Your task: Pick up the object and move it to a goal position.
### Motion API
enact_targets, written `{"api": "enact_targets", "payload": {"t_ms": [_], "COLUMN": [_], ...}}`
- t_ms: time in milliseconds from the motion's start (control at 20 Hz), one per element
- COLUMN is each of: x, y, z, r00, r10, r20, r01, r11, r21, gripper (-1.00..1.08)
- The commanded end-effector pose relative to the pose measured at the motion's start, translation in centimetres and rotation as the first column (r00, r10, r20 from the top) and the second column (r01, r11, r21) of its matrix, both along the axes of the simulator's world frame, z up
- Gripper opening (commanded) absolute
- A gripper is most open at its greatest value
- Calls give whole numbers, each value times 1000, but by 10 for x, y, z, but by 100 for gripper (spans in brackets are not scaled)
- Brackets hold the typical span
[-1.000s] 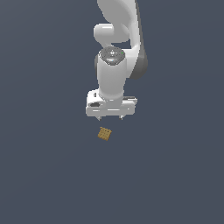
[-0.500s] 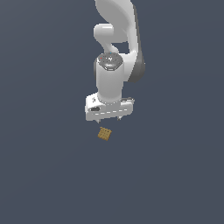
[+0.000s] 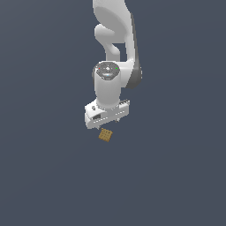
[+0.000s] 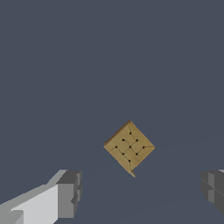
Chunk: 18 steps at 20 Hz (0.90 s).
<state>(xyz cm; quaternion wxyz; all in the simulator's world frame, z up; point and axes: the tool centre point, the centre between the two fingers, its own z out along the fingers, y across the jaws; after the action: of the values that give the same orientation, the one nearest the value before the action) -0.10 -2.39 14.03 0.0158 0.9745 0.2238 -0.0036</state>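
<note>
The object (image 3: 105, 135) is a small flat tan-brown square with a dark grid pattern, lying on the dark grey floor, turned like a diamond. In the wrist view the object (image 4: 129, 147) shows whole, with two grey fingertips (image 4: 69, 193) spread wide to either side of it and nearer the camera. My white gripper (image 3: 108, 125) hangs just above the object in the exterior view, pointing down. It is open and holds nothing. The fingers are mostly hidden under the hand in the exterior view.
The white arm (image 3: 115, 48) rises from the gripper toward the exterior view's upper edge. A plain dark grey floor (image 3: 44, 167) surrounds everything. No other object shows.
The gripper has come down toward the object and shifted slightly to the exterior view's left. The object has not moved.
</note>
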Motion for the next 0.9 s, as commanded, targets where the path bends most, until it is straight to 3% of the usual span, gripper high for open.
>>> {"api": "enact_targets", "payload": {"t_ms": [0, 400, 850], "x": [0, -3, -6], "y": [-3, -10, -17], "z": [-7, -29, -53], "r00": [998, 963, 876], "r10": [66, 268, 481], "r20": [-3, -9, -10], "r01": [-66, -268, -481], "r11": [998, 963, 876], "r21": [1, 7, 19], "gripper": [100, 100, 100]}}
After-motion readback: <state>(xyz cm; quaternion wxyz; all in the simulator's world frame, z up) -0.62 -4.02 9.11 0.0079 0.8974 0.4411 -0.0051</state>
